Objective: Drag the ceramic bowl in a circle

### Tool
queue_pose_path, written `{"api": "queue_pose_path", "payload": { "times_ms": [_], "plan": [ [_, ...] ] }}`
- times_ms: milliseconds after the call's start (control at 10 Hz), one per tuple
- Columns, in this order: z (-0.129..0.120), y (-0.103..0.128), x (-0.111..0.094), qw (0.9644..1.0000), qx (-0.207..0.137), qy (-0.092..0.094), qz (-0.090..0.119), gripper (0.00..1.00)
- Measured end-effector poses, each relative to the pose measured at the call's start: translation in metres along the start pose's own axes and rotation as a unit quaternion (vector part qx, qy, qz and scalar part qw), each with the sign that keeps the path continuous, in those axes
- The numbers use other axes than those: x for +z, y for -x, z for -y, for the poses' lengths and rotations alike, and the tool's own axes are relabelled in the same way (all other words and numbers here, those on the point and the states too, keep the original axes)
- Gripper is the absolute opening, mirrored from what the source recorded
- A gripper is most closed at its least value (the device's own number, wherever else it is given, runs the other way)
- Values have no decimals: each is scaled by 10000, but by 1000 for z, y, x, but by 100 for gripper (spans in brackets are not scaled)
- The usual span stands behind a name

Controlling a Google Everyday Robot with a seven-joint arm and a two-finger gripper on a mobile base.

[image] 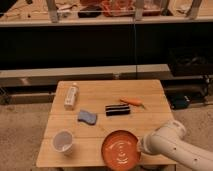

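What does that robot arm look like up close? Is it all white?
Mostly, yes. The arm is a thick, rounded, off-white tube with a bulbous joint and small dark dots along its shell. No loose cables show. The gripper sits at its tip by the ceramic bowl's right rim, too hidden to describe.

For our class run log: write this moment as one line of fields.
claw: at ceramic bowl's right rim | bowl: table's front edge, right of white cup | phase: dragging
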Motion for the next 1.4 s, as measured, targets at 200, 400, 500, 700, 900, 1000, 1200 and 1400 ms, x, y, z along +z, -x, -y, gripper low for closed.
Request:
{"api": "queue_pose_path", "payload": {
  "times_ms": [200, 400, 500, 700, 900, 1000, 1200, 1400],
  "plan": [
    [11, -36, 19, 9998, -160, 15, 79, 0],
    [11, -75, 30, 9999, -122, -53, 39, 0],
    [8, -89, 32, 9999, -41, -121, -4, 0],
    [-11, -119, 27, 9991, 272, -253, -194, 0],
    [-35, -126, 18, 9978, 536, -246, -306, 0],
    [-46, -124, 11, 9969, 661, -224, -366, 0],
    [-74, -102, -10, 9940, 972, -111, -497, 0],
    [-100, -63, -27, 9908, 1244, 4, -529, 0]
  ]
}}
